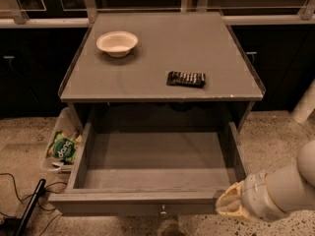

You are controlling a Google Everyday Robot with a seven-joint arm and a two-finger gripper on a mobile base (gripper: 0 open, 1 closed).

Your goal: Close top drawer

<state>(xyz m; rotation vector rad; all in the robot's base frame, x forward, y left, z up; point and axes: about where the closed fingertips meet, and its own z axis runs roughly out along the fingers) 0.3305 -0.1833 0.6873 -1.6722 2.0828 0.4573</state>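
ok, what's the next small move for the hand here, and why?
Probably push the wide, shallow grey wooden top drawer inward, toward the grey cabinet, with the hand. The drawer stands pulled far out, and the hand is at its front right corner, right of the small round metal knob; whether it touches the front cannot be told.

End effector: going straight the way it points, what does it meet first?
Probably the top drawer, at the right end of its front; the end effector sits at lower right pointing left toward it, though depth is unclear.
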